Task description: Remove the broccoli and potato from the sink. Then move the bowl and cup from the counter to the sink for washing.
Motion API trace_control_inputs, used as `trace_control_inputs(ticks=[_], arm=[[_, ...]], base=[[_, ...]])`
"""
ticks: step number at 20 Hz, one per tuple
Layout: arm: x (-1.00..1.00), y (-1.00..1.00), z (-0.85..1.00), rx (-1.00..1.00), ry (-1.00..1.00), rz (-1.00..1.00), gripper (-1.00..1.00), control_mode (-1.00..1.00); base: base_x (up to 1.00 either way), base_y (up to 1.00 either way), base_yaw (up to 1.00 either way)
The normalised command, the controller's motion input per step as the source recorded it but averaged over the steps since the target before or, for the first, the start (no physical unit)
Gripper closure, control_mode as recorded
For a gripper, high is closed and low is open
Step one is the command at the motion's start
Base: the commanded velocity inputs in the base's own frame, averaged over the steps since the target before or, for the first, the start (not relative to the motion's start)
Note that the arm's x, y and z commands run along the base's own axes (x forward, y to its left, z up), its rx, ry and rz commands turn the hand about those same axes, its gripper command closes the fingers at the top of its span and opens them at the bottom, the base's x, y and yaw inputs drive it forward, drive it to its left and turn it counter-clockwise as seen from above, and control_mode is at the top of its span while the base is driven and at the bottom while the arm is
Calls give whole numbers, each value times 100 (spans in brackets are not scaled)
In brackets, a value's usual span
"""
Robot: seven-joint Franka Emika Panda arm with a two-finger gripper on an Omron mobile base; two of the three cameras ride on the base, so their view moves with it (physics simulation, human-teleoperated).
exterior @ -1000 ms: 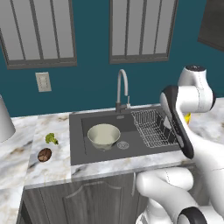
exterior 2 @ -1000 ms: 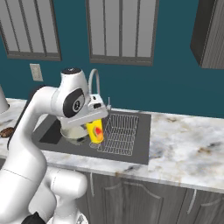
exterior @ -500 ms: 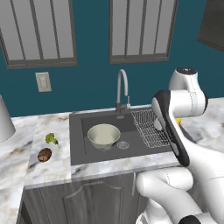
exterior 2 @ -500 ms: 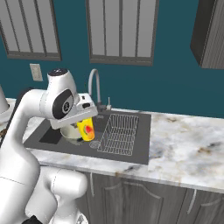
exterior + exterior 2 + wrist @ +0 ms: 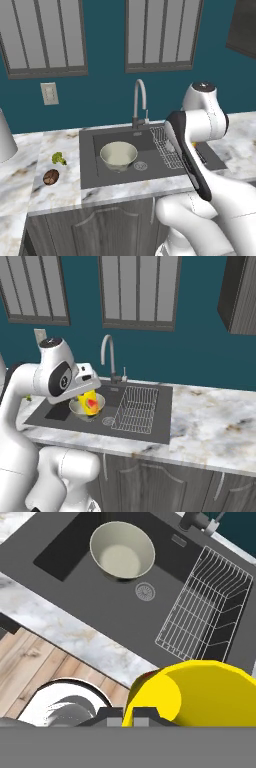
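Yellow cup [image 5: 90, 401], one, clamped in the end effector [image 5: 86, 390] above the sink [image 5: 65, 415]. One bowl [image 5: 118, 155] below it in the basin, beside the drain [image 5: 144, 591]. One wire rack [image 5: 205, 610] alongside. One broccoli [image 5: 59, 158] and one potato [image 5: 50, 176] far off on the worktop [image 5: 55, 192].

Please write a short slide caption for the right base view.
Jaws shut on the yellow cup, carried above the sink where the bowl sits.
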Motion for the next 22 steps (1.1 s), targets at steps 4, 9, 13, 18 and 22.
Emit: trace_control_inputs(ticks=[4,9,13,18,22], arm=[[4,27,-2,0,0,0,100,-100],[10,22,-4,0,0,0,100,-100],[13,21,-6,0,0,0,100,-100],[14,19,-9,0,0,0,100,-100],[15,18,-12,0,0,0,100,-100]], base=[[0,0,0],[0,0,0],[0,0,0],[0,0,0],[0,0,0]])
